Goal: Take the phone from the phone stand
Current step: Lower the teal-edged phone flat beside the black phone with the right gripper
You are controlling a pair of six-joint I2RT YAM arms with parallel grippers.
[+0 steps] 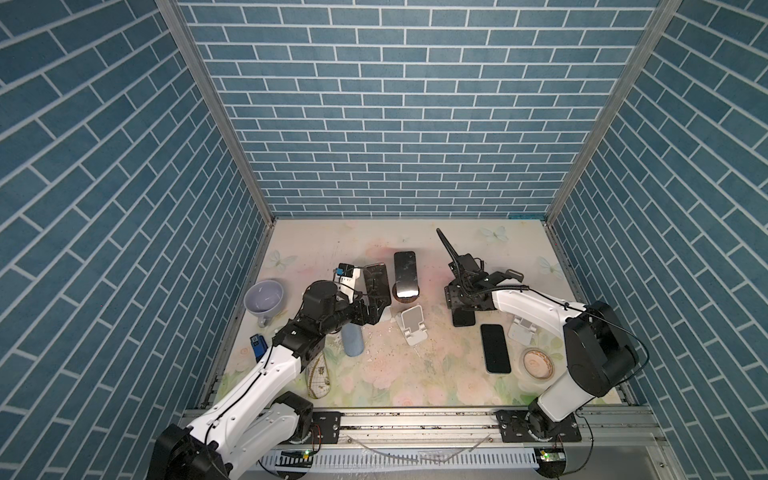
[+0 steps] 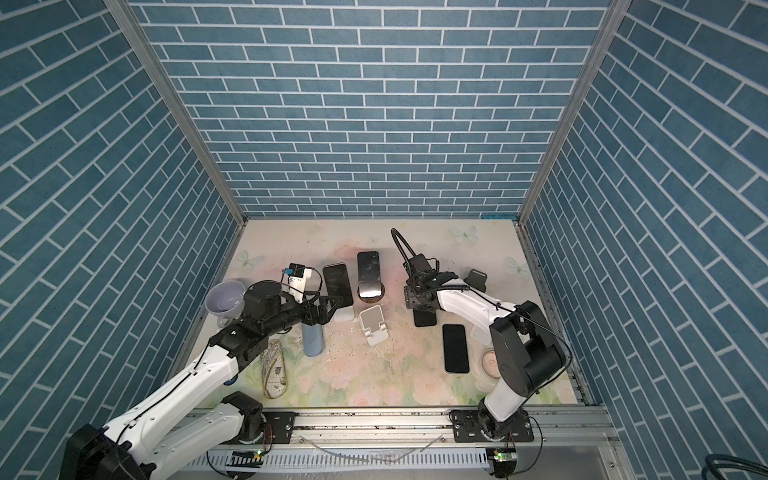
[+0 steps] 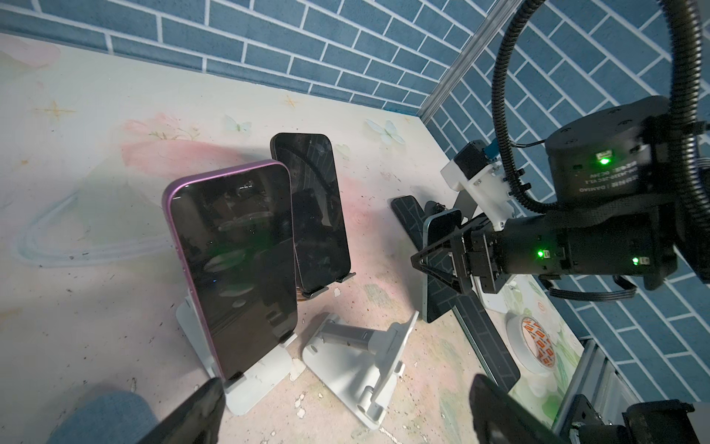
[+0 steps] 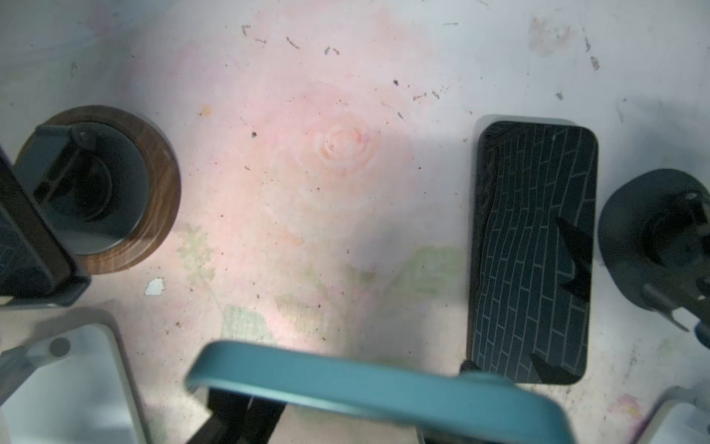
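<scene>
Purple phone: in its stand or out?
In. In the left wrist view the purple phone leans upright on the white stand, bottom edge seated behind its front lip.

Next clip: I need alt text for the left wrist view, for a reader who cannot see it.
The right gripper grips a blue-edged phone upright, beside a phone lying flat on the floral table. A purple phone leans on a white stand, a black phone leans on another behind it, and a third white stand is empty.

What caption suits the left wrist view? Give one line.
Right gripper holds teal phone; purple phone leans on white stand.
</scene>
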